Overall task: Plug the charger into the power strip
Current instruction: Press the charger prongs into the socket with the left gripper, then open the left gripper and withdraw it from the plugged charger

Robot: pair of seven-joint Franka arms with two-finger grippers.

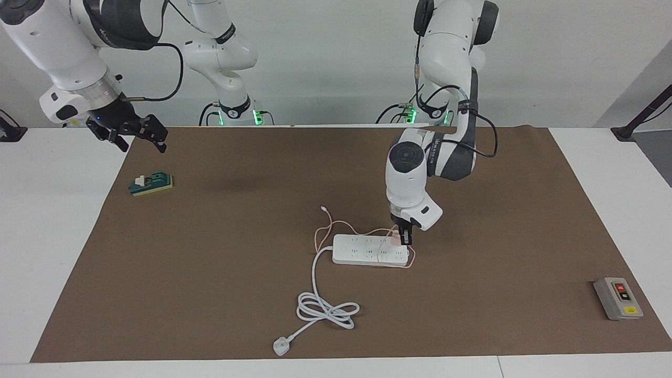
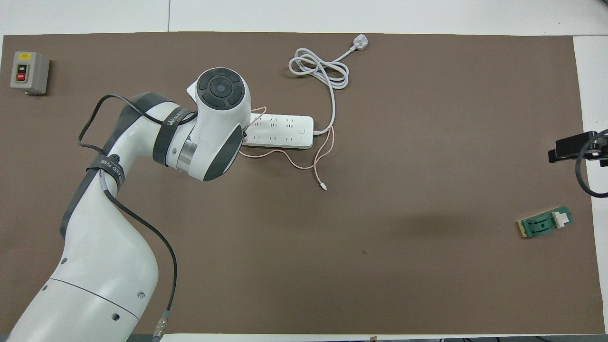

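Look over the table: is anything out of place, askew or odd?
Only small things. The charger cable trails loosely over the power strip, its free end plugged into nothing. The strip's own plug lies loose on the mat. Nothing is spilled or damaged.

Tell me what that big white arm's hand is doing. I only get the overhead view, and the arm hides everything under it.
Observer: The left gripper points straight down and looks closed on the pink charger, which sits on top of the power strip at the strip's end toward the left arm.
Operator: And the other arm? I only see a dark bit at the edge.
Observer: The right gripper waits open, up in the air near the green block.
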